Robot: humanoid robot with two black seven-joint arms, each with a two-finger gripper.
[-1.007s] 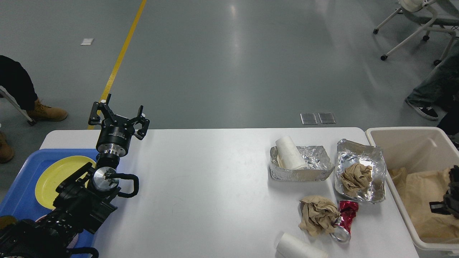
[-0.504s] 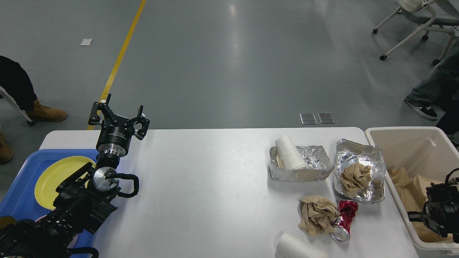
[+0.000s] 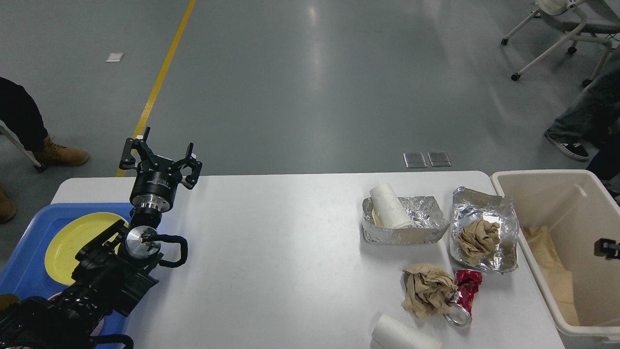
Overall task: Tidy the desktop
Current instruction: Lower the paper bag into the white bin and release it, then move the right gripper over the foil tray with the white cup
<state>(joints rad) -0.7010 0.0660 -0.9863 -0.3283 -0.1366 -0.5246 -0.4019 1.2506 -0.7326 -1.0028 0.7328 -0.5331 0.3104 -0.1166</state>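
Two arms belong to the rig. The left gripper [image 3: 161, 155] hovers level, pointing forward, at the far left edge of the large white rectangular desktop [image 3: 281, 261], fingers spread apart and holding nothing. Of the right arm only a small black part [image 3: 608, 248] shows at the right frame edge, over the beige plastic bin [image 3: 542, 180]; its state cannot be told.

The desktop fills the lower half of the view and lies directly beneath the left gripper, extending from it to the right. Its centre carries no objects.

Left side: a blue plastic tray [image 3: 29, 252] holds a round yellow plate [image 3: 72, 237], partly hidden by the black left arm.

Right side, well apart from the left gripper:
- a crumpled silver foil container [image 3: 421, 228] with a white paper cup [image 3: 387, 206] lying tilted in it;
- just beside it, a second silver foil tray [image 3: 484, 206] holding a wad of crumpled brown paper [image 3: 478, 238];
- nearer the front edge, another crumpled brown paper wad [image 3: 426, 290] touching a crushed red metal can [image 3: 462, 295];
- a second white paper cup [image 3: 402, 334] lying on its side at the front edge.

The beige bin stands against the right end of the desktop and contains brown paper [image 3: 552, 271].

Room: grey glossy floor [image 3: 310, 87] with a yellow line [image 3: 160, 82], a wheeled chair base [image 3: 547, 43] at top right, and people's legs and shoes at both frame edges.
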